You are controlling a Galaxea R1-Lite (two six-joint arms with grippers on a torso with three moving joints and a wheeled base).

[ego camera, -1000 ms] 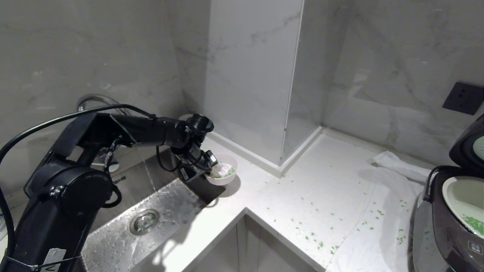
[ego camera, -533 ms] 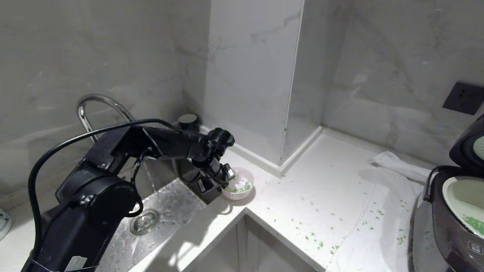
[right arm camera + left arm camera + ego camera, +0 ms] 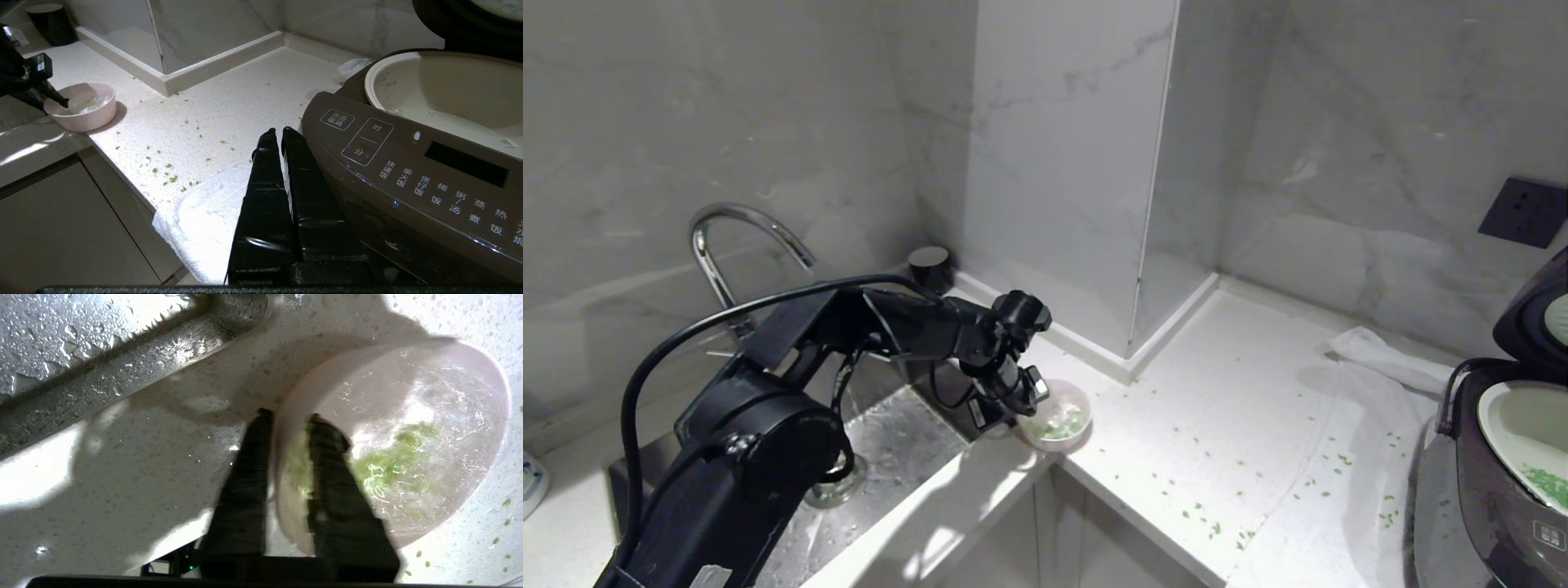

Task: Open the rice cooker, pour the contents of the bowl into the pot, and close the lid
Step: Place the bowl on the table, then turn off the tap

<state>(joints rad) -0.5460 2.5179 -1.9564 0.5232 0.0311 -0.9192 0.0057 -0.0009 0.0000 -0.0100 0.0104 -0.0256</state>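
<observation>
The pale pink bowl stands on the white counter at the sink's corner, with wet green bits inside. My left gripper straddles its near rim, one finger inside and one outside, open with a little slack. At the far right the rice cooker stands with its lid up. Its whitish pot holds some green bits. My right gripper is shut and empty, parked beside the cooker's front panel, out of the head view.
A wet steel sink with a curved faucet lies left of the bowl. A white towel lies under the cooker. Green bits are scattered over the counter. A black cup stands at the back.
My left arm carried the bowl rightward and toward the counter's front, setting it down by the sink corner. The left jaws have loosened on the rim. The right arm stayed still.
</observation>
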